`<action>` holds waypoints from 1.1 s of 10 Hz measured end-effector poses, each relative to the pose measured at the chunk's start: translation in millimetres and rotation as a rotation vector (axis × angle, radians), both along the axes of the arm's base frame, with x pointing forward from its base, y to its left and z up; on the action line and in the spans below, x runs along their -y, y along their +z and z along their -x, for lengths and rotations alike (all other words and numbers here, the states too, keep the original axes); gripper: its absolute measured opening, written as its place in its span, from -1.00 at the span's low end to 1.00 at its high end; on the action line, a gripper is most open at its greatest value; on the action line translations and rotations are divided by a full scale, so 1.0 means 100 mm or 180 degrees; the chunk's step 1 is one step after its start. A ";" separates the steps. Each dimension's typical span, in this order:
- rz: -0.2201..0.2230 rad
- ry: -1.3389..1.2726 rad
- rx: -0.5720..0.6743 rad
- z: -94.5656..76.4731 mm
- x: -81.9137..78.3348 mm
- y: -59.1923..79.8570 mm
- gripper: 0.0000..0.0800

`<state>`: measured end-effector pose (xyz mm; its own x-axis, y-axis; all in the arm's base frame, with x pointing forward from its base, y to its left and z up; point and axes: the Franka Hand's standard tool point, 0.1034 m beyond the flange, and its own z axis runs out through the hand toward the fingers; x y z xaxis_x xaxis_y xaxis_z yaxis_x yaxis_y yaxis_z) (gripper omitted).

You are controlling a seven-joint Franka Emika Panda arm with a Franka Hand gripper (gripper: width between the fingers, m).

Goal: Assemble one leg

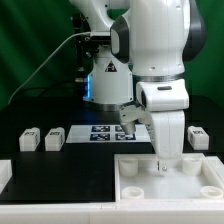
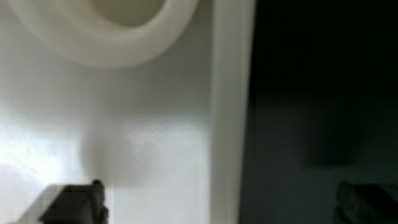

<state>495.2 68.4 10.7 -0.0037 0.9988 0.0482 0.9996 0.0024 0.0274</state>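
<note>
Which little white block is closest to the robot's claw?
The leg alone on the exterior view's right, near the gripper; the other two sit together at the left.

The exterior view sits low at the front of the table (image 1: 80, 165), facing back across it toward my base (image 1: 105, 75), far enough off to hold most of my arm (image 1: 160, 40). The wrist view rides on me, looking down past my fingertips (image 2: 71, 203), so near that all is blurred. Both share the large white piece (image 1: 200, 180) and what seems one of its round holes (image 2: 125, 25)
</note>
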 end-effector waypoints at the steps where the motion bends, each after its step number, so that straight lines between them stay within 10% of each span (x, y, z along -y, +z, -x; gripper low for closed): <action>1: 0.0000 -0.0001 0.0000 0.00 0.00 0.00 0.61; 7: 0.0002 -0.0341 0.0066 0.00 0.00 0.20 0.62; 11: -0.0068 -0.1923 -0.0095 0.28 -0.43 0.40 0.62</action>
